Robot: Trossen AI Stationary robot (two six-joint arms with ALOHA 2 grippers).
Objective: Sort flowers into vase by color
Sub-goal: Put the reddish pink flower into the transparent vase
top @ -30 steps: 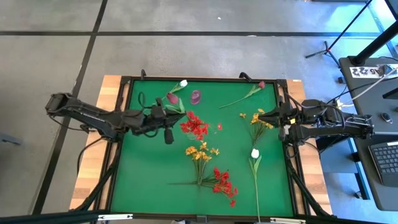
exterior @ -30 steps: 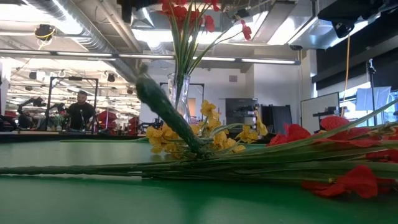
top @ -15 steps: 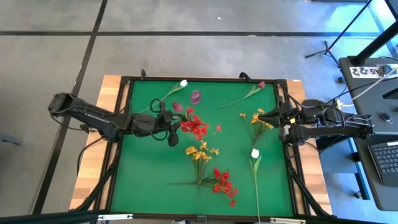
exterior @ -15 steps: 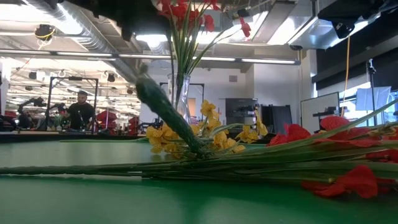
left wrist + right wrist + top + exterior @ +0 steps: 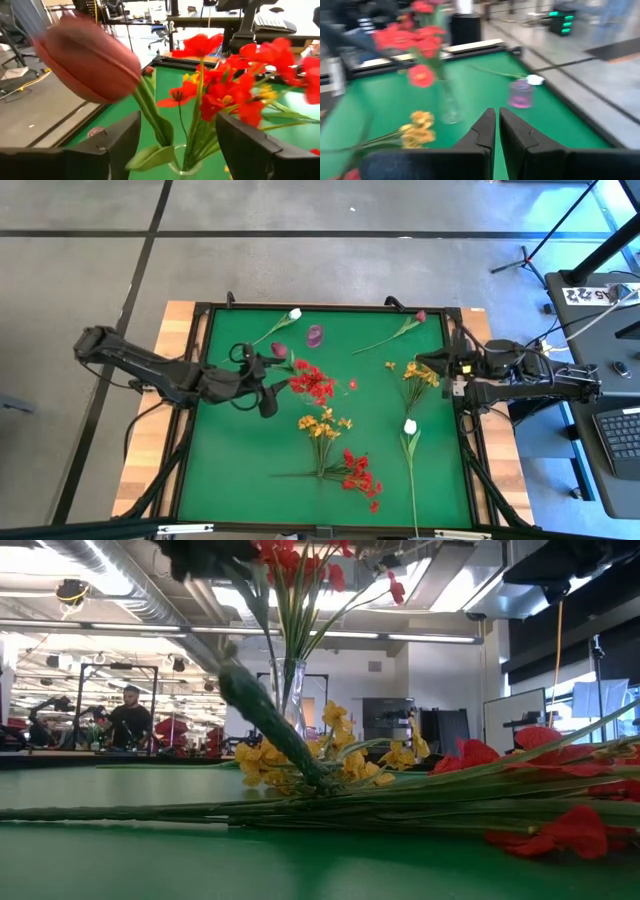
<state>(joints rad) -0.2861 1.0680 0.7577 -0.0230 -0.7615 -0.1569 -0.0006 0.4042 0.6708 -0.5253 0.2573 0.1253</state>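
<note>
A clear glass vase (image 5: 312, 385) near the table's middle holds bushy red sprays (image 5: 235, 75). A dark red-pink bud (image 5: 87, 65) leans out of the vase toward the table's left, its stem (image 5: 152, 117) running down into the vase mouth. My left gripper (image 5: 172, 145) is open just left of the vase, one finger on each side of that stem, apart from it. My right gripper (image 5: 497, 125) is shut and empty, above a yellow-orange spray (image 5: 415, 373) at the table's right side. White buds (image 5: 294, 313) (image 5: 409, 426), another dark bud (image 5: 420, 316), a yellow-orange spray (image 5: 322, 425) and a red spray (image 5: 358, 472) lie on the green mat.
A small pink-purple vase (image 5: 315, 334) stands on the far part of the mat, beyond the clear one. A black raised frame (image 5: 320, 307) borders the green mat. In the low view a person (image 5: 128, 720) stands in the room far behind the table.
My left gripper carried the dark red-pink bud toward the vase, opened and let go of its stem, sinking a little. The bud now stands in the vase, leaning left. My right gripper has shifted slightly toward the table's far side, still shut.
</note>
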